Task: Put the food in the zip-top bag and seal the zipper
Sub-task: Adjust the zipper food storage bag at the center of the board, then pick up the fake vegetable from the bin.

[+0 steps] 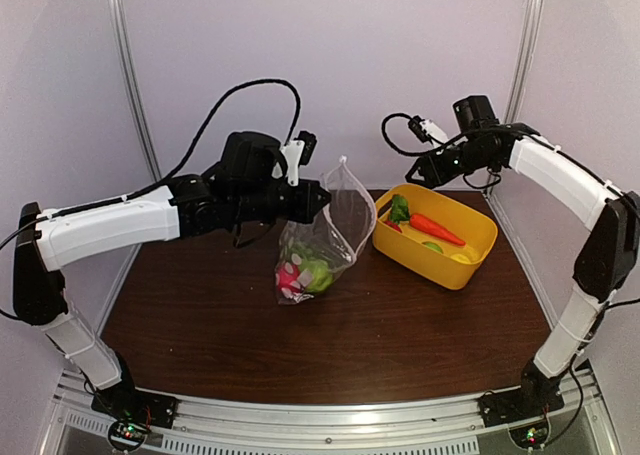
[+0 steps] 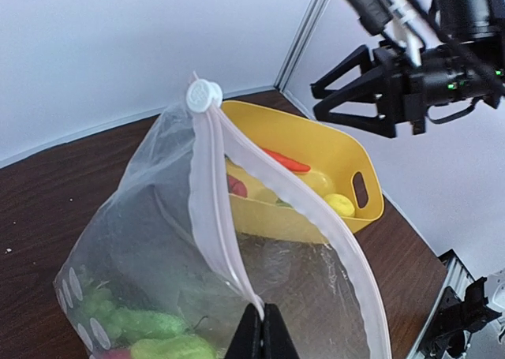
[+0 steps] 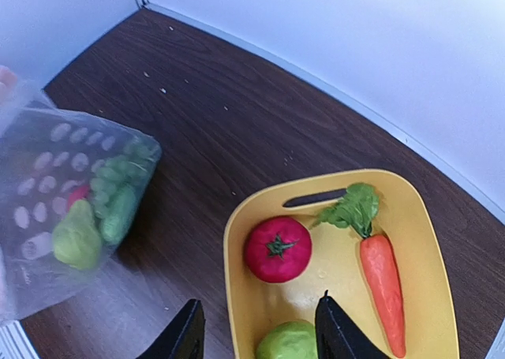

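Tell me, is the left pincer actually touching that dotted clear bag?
Touching. The left wrist view shows the left pincer shut on the bag, pinching its zipper.

A yellow plastic basket (image 1: 430,265) sits on the dark brown table (image 1: 300,345), toward its far right corner.

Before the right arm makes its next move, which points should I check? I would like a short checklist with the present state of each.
1. Left gripper shut on the zip-top bag at its mouth edge: ok.
2. Zipper strips apart, mouth open: ok.
3. Right gripper open above the basket: ok.
4. Basket emptied: not ok; tomato, carrot and green fruit lie in it.
5. Mouth wide enough for the tomato: cannot tell.
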